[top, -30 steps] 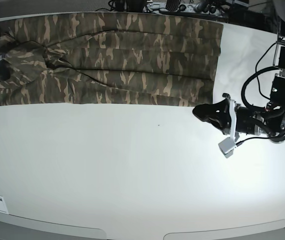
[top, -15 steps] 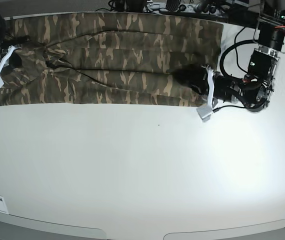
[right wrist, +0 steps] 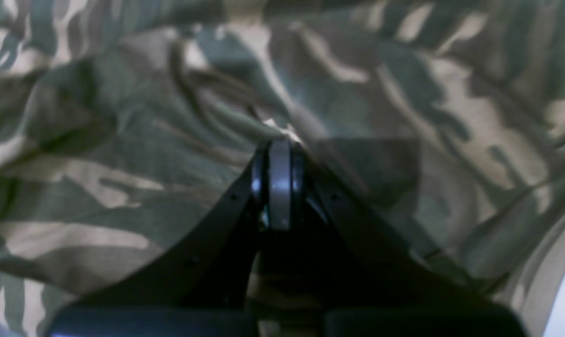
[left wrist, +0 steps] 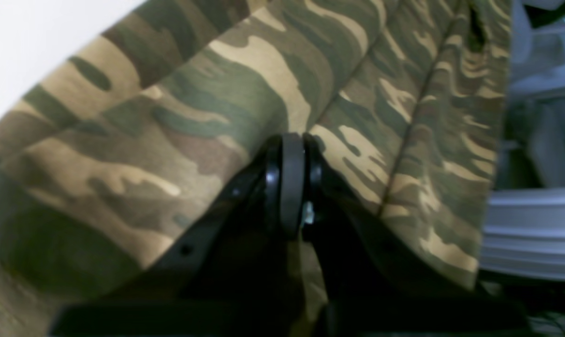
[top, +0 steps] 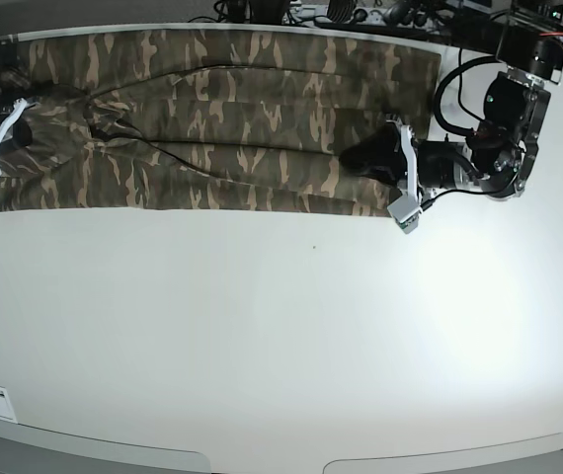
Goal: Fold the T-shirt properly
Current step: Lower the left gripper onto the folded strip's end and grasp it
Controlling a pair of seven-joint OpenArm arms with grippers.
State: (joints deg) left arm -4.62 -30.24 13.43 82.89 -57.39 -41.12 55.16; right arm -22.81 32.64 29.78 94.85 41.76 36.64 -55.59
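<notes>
The T-shirt [top: 232,118] lies in a long folded band across the table's [top: 281,336] far side. Left fingers [left wrist: 291,140] and right fingers [right wrist: 279,142] are closed, seemingly pressing on cloth beneath them at opposite ends; next, together drag it toward the front.

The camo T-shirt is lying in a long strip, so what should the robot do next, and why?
Probably slide both ends toward the front. The left pincer and right pincer look shut with their tips against the T-shirt, one near each end, and it lies flat on the table. Whether either has caught cloth isn't clear.
</notes>
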